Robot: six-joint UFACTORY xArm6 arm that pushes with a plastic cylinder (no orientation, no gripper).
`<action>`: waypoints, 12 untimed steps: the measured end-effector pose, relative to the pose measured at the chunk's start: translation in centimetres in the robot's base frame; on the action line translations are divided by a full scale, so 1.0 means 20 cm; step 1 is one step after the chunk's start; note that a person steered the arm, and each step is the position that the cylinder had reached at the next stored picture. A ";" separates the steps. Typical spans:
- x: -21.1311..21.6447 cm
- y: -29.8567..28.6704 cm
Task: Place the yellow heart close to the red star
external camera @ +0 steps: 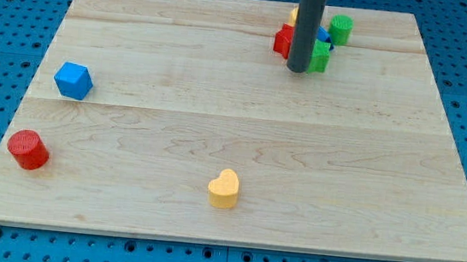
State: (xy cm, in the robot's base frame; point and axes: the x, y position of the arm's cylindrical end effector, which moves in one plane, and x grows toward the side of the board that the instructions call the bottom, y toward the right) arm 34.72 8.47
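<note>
The yellow heart [224,189] lies near the view's bottom, a little left of centre, on the wooden board [236,105]. The red star [284,41] sits in a cluster near the view's top, partly hidden behind my rod. My tip [299,68] rests on the board right next to the red star and a green block [319,57], far above and right of the yellow heart.
A green cylinder [340,29], a partly hidden blue block [323,36] and a sliver of a yellow block [294,15] are in the same cluster. A blue cube and a red cylinder [27,149] sit at the view's left.
</note>
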 end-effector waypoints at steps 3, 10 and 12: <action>1.08 0.08; 0.95 -1.20; 0.56 -1.20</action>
State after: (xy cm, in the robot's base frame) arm 45.93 -15.51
